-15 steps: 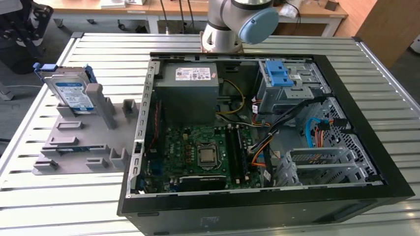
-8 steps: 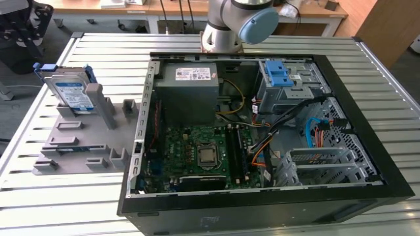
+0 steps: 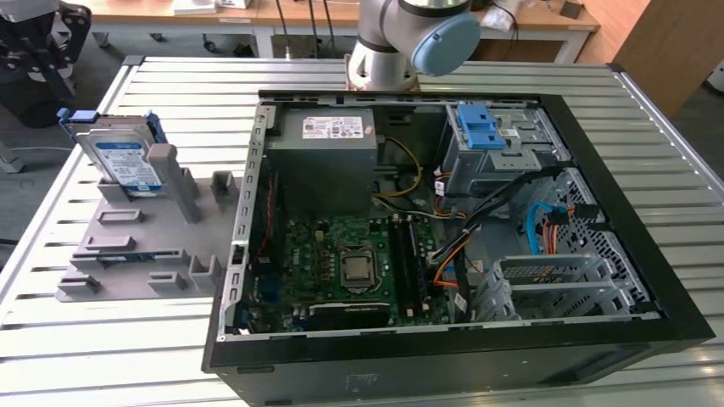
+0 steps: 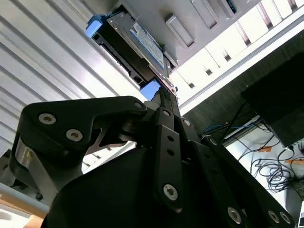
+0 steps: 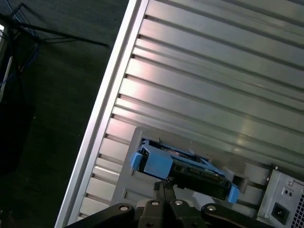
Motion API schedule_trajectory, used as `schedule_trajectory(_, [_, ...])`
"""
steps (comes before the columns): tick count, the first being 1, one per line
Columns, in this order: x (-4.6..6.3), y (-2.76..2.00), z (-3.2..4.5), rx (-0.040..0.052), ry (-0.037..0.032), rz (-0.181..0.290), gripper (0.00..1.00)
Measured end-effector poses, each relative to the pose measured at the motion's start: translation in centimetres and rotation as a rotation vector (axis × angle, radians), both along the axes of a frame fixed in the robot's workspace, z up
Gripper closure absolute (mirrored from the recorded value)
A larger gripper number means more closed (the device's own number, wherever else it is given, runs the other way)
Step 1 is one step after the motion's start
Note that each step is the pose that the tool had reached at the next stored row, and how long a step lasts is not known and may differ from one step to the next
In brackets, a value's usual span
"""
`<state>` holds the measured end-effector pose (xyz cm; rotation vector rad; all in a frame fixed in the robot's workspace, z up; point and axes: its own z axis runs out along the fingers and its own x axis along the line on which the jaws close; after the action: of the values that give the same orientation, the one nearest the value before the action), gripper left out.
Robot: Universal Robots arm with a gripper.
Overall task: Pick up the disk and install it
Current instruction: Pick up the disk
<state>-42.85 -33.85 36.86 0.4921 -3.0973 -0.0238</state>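
The disk (image 3: 122, 157) stands on edge in a grey slotted holder (image 3: 136, 246) at the exterior view's left, its blue-and-white label facing out and a thin blue bracket around it. Both wrist views show it too: the disk (image 4: 142, 45) and the disk (image 5: 190, 171) with a blue bracket tab at its end. My gripper (image 3: 40, 59) hangs above and behind the disk at the exterior view's far left. In both wrist views the gripper (image 5: 164, 186) (image 4: 164, 97) has its fingers pressed together, with nothing between them, a short way off the blue tab.
An open black computer case (image 3: 633, 254) fills the table's middle and right, with a grey power-supply box (image 3: 328, 153), a drive cage with blue latches (image 3: 481, 131) and a motherboard (image 3: 351, 263). The slatted metal table (image 3: 114, 356) ends close beside the holder, with dark floor beyond.
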Motion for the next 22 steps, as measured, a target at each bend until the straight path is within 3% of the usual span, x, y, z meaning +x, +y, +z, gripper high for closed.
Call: schedule_trajectory(22, [0.0, 0.0, -0.02, 0.0, -0.0001, 0.28, 0.89])
